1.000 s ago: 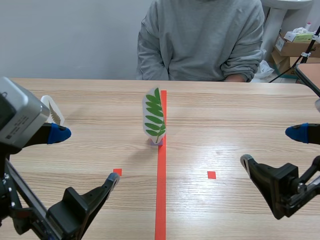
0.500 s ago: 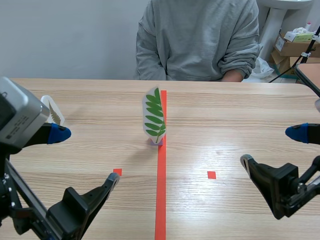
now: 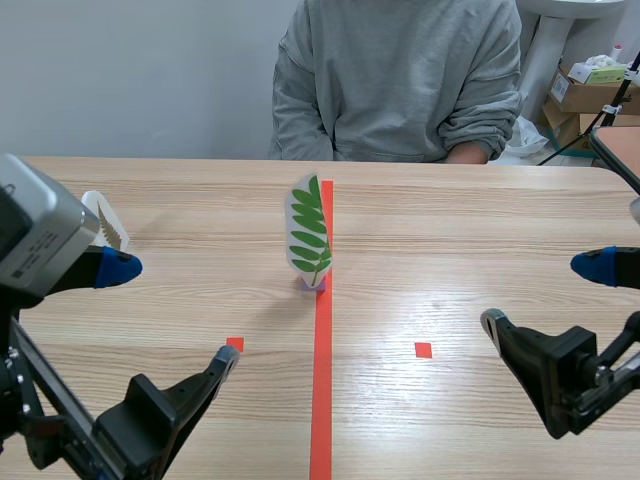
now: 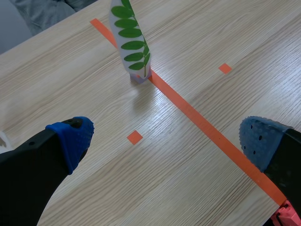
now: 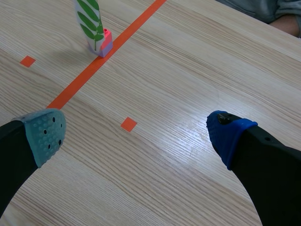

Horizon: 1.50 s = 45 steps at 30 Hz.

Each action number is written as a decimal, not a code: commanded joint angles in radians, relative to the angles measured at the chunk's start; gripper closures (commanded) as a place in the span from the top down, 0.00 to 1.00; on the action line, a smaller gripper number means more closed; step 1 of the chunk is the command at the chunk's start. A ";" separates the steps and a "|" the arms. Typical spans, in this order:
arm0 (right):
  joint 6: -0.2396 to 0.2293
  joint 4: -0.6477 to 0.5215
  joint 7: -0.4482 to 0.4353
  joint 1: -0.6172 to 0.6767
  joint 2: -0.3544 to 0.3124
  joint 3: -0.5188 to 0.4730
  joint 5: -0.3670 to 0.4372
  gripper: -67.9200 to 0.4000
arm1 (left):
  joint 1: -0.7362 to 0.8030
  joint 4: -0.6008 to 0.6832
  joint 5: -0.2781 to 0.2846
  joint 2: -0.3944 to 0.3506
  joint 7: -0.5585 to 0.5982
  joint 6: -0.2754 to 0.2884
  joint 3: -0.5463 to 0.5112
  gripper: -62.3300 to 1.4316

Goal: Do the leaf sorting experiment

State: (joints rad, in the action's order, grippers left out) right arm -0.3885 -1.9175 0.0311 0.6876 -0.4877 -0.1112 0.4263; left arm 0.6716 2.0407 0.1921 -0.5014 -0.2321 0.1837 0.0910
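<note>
A white card with a green compound leaf stands upright in a small pink-purple holder on the orange-red centre line, mid-table. The left wrist view has the leaf card ahead of my left gripper, which is open with nothing between its fingers. From the right wrist view the card is far ahead and off to the side of my open right gripper. In the scene view my left gripper and right gripper hover high at the near table edge, both well apart from the card.
Another white card stands near the left arm, partly hidden by it. A person in a grey sweater sits across the table. Cardboard boxes are stacked at the back right.
Only the person across the table has shifted slightly. Both arms and the leaf card are where they were.
</note>
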 commanded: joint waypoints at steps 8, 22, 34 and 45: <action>-0.001 -0.003 -0.014 -0.009 -0.002 -0.013 0.007 0.91 | -0.177 -0.219 0.040 -0.018 0.020 0.111 -0.002 1.00; -0.001 -0.003 -0.014 -0.009 -0.002 -0.013 0.007 0.91 | -0.649 -0.635 0.104 -0.048 0.112 0.239 0.184 1.00; -0.001 -0.003 -0.014 -0.010 -0.002 -0.013 0.007 0.91 | -0.906 -0.900 0.103 0.063 0.192 0.269 0.383 1.00; -0.001 -0.003 -0.014 -0.010 -0.002 -0.013 0.007 0.91 | -1.054 -1.096 0.098 0.204 0.229 0.269 0.428 1.00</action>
State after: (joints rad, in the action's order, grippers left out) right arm -0.3889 -1.9175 0.0315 0.6876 -0.4877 -0.1112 0.4263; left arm -0.3641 0.9302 0.2844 -0.3080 -0.0200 0.4492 0.5190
